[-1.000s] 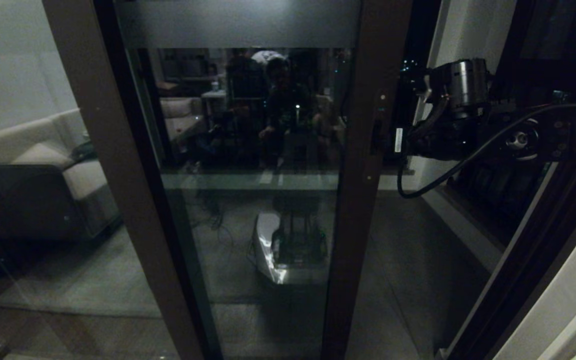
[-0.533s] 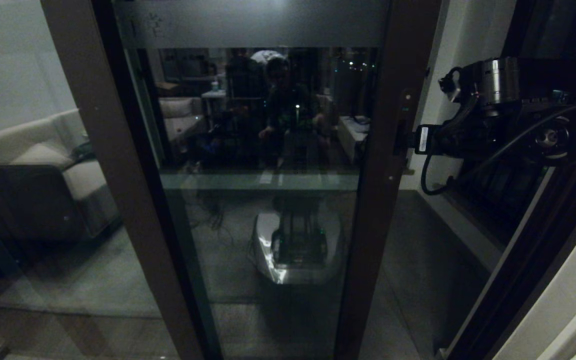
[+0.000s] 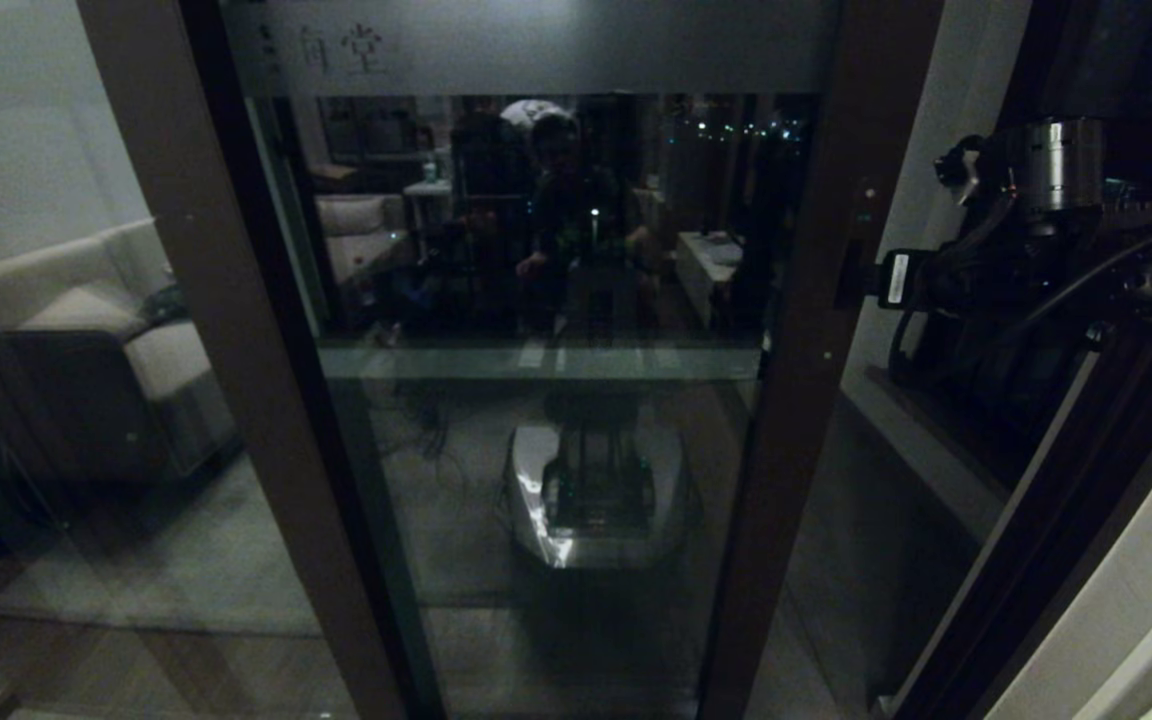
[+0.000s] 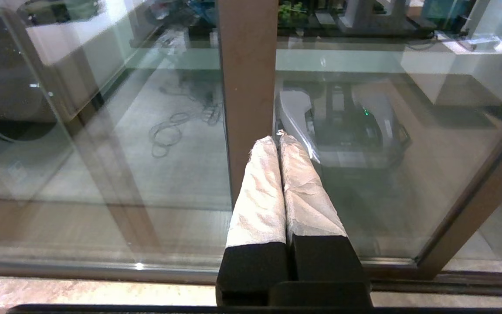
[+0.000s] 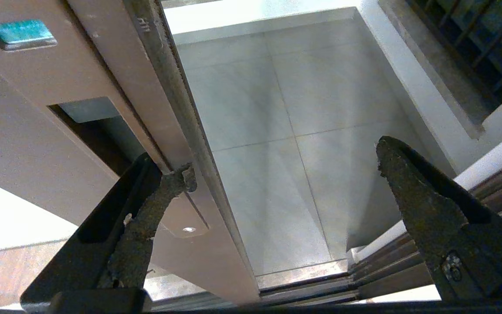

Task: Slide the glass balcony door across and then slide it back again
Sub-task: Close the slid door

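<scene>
The glass balcony door (image 3: 576, 300) fills the middle of the head view, with Chinese characters (image 3: 341, 48) on its frosted top band. My right gripper (image 3: 871, 280) is at the door's dark brown right stile (image 3: 816, 400). In the right wrist view this gripper (image 5: 283, 161) is open, one fingertip (image 5: 177, 181) hooked at the edge of the recessed pull slot (image 5: 94, 126), the other in the open gap. My left gripper (image 4: 277, 139) is shut on nothing, low before the plain pane's stile (image 4: 246, 65).
The plain brown-framed pane (image 3: 226, 380) overlaps the door on the left. To the right are the white wall, the dark jamb (image 3: 1046, 540) and the black-framed window with bars (image 5: 482, 39). Floor tracks (image 5: 364, 279) and balcony tiles (image 5: 286, 109) lie below.
The door has slid to the right with my right gripper at its stile. The gap to the jamb has narrowed, and the characters have come out from behind the plain pane's stile.
</scene>
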Controlling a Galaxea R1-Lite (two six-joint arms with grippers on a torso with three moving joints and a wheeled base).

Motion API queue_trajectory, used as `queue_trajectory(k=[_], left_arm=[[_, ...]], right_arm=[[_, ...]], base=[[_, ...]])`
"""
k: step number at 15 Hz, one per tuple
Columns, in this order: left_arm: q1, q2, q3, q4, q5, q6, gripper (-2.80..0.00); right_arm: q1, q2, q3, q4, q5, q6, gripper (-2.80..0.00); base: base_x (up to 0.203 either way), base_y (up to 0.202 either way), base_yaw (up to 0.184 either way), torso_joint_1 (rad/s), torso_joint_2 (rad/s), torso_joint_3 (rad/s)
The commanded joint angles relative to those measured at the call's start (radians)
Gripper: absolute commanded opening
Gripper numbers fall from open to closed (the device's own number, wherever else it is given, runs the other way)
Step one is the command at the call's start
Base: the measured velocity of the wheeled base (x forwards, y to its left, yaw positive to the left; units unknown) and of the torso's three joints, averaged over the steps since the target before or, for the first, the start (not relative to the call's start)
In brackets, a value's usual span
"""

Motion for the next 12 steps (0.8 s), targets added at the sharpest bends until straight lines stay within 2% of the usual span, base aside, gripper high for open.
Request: queue_trajectory(k=[1,6,12], left_arm=[[0.0,0.0,0.0,0.0,0.0,0.0,-2.8],[0.0,0.0,0.0,0.0,0.0,0.0,-2.8],[0.0,0.0,0.0,0.0,0.0,0.0,-2.8]], right_arm=[[-0.03,-0.015,0.015,0.006,0.017,-0.01,0.0],[-0.102,-0.022,0.015,0.006,0.054,-0.03,0.0],[-0.138,-0.025,0.025,0.003,0.074,-0.034,0.0]], base=[[0.0,0.0,0.0,0.0,0.0,0.0],[0.0,0.0,0.0,0.0,0.0,0.0],[0.0,0.0,0.0,0.0,0.0,0.0]])
